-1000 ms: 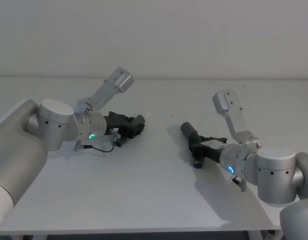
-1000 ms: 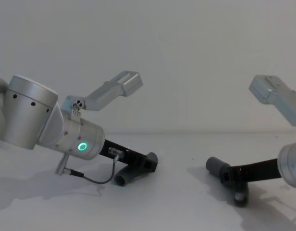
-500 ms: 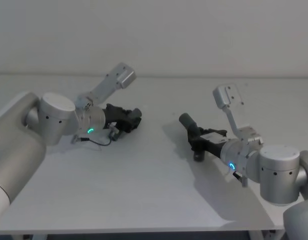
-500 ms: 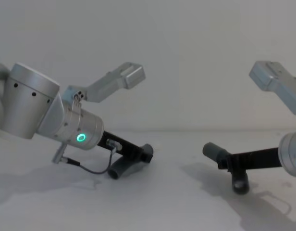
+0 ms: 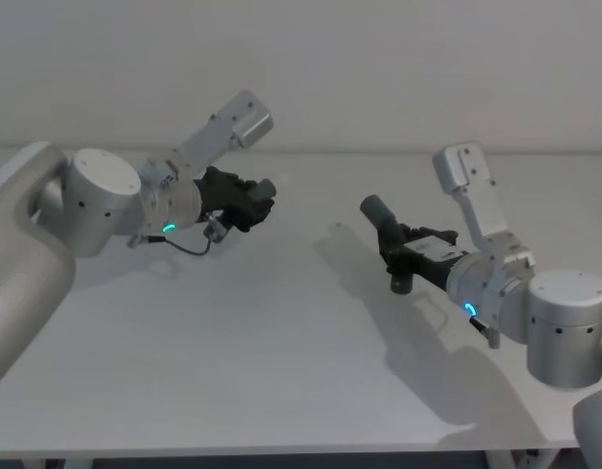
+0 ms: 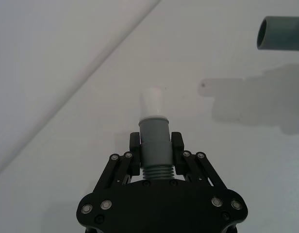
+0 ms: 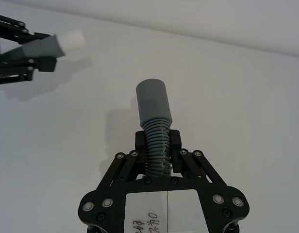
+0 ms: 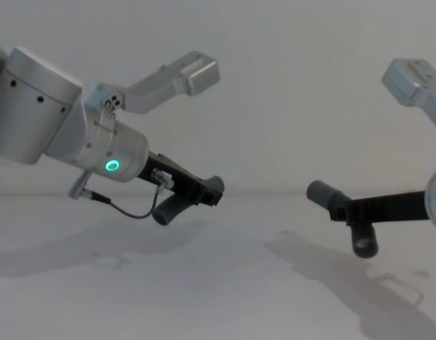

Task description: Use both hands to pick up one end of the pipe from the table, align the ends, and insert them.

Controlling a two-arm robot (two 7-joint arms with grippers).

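A: Pipe is in two halves, both lifted clear of the plain white matte surface (image 5: 281,352). The short dark grey plastic spigot piece (image 6: 154,138) is clamped between the left fingers (image 6: 177,145). The dark grey plastic collar piece (image 7: 153,104) is pinched between the right fingers (image 7: 175,143), which close on its ribbed neck.

B: How do the two stand to each other?

A: Well apart, roughly facing — but seen from the left wrist, the collar's mouth (image 6: 266,33) lies off to one side of where the pale spigot tip (image 6: 152,99) points, not ahead of it.

B: So the likely failure is a crooked meeting?

A: I'd say so. If the arms close in without squaring the two axes first, the spigot tip could catch the collar's rim and jam or skid off.

B: Would the grips hold?

A: Doubtful under a push. Each piece is round and held across its barrel, so an off-centre shove could twist it or slide it back through the fingers. The ribbed neck may flex too. And each bent leg hangs below the fingers — extra leverage for a swing.

B: Worst case?

A: A piece pops free and drops to the surface beneath the fingers.
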